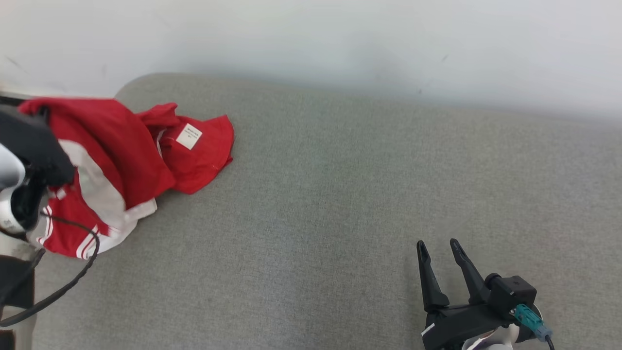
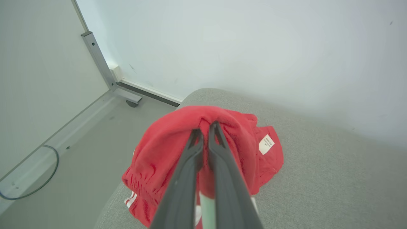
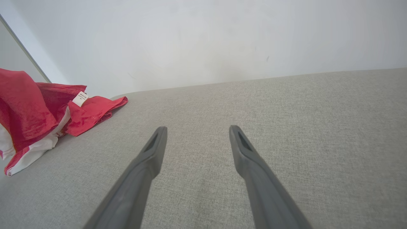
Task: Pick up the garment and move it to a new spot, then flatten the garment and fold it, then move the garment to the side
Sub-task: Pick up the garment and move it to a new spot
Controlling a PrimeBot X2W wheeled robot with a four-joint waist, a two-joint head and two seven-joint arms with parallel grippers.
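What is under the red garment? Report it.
The grey cushion shows around the red garment, which partly rests on it; anything beneath the bunched cloth is covered.

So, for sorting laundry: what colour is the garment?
The garment is red with white panels and stripes; head view shows best.

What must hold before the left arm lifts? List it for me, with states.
1. Left pincer shut on the red garment: ok.
2. How many layers are pinched: cannot tell.
3. Right pincer open, apart from the garment: ok.
4. Bare grey cushion beside it for the new spot: ok.
5. Black cable free of the garment: cannot tell.
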